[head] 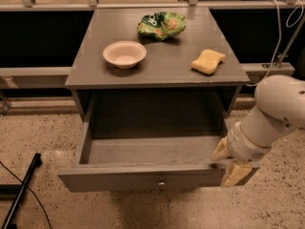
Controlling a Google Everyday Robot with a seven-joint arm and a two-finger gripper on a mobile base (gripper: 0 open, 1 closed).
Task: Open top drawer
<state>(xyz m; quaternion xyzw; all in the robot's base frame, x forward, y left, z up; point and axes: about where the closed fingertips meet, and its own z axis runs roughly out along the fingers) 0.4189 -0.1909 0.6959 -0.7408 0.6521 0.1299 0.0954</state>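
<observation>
While the top drawer (143,151) stands wide open, its grey front and small round knob (161,182) jutting toward the near side from beneath the counter (157,75), the white arm's tool (228,162) loosely straddles the right end of that front, one of its yellowish fingers (237,174) outside the panel and the other inside. On the counter sit a white bowl (125,54) at the left, a crumpled green packet (162,25) at the far edge and a yellow sponge (208,61) at the right.
</observation>
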